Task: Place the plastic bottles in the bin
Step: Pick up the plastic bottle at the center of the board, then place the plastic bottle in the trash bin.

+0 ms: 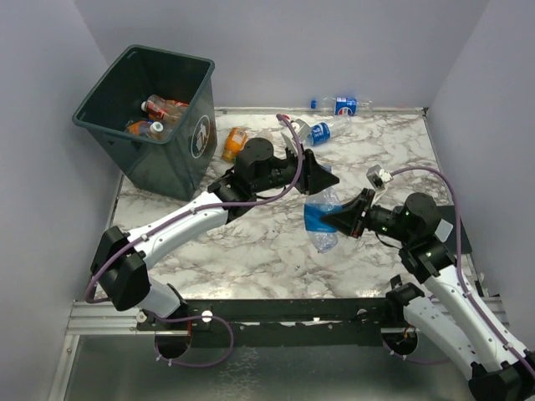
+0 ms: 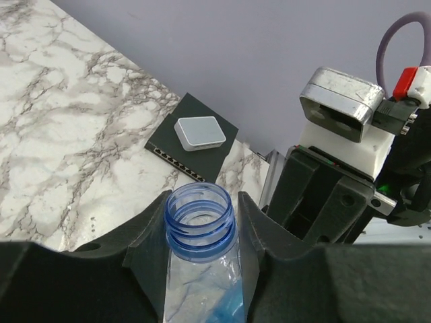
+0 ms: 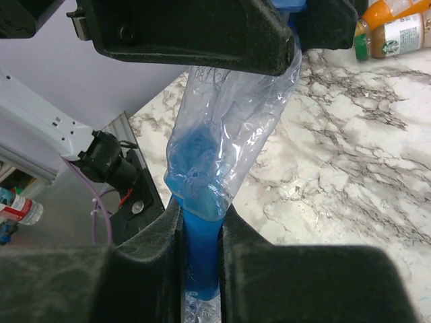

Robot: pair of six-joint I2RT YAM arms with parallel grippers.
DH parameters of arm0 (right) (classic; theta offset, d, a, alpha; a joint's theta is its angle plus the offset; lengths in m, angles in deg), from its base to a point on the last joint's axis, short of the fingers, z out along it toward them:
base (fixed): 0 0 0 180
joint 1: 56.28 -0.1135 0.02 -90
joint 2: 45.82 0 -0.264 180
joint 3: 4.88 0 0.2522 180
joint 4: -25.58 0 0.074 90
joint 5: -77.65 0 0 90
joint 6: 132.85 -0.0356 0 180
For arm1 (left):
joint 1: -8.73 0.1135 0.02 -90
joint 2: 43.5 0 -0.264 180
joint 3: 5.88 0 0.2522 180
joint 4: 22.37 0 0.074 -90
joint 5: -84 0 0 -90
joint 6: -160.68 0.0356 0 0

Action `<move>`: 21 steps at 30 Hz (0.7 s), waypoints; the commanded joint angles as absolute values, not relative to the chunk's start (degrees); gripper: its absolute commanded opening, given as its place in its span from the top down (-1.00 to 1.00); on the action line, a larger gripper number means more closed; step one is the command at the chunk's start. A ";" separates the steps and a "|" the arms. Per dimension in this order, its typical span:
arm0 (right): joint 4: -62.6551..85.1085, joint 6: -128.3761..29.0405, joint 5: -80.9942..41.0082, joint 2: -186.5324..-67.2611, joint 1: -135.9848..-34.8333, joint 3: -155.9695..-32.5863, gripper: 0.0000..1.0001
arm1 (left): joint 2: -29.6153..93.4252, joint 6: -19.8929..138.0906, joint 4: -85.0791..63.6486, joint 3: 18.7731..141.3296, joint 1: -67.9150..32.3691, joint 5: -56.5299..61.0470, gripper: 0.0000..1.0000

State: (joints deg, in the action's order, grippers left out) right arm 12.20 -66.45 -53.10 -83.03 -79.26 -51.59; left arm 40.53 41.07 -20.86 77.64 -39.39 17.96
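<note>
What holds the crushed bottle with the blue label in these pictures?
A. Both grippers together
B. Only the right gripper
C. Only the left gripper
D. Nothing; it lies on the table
A: the left gripper is closed around the open neck of the crushed bottle, while the right gripper is closed on its blue-labelled part.

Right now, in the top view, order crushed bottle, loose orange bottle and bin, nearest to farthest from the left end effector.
1. The crushed bottle, held by the left end effector.
2. The orange bottle, to its left.
3. The bin, back-left corner.
</note>
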 commanded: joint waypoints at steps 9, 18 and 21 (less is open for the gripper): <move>4.81 -70.68 -54.31 -83.96 -79.92 -65.70 -1.00 | 32.83 51.22 -17.14 79.36 -40.15 2.80 1.00; 3.44 -72.21 -51.24 -81.72 -79.91 -74.20 -1.00 | 25.41 77.81 -17.58 91.01 -40.17 -29.26 1.00; 3.95 -72.18 -43.46 -78.61 -79.92 -69.87 -1.00 | 26.51 90.29 -28.97 92.26 -39.70 -46.80 1.00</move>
State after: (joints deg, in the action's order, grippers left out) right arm 4.88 -71.63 -51.75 -81.78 -79.57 -73.45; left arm 26.39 69.92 -17.76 89.79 -40.38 -19.00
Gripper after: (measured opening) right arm 0.998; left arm 0.404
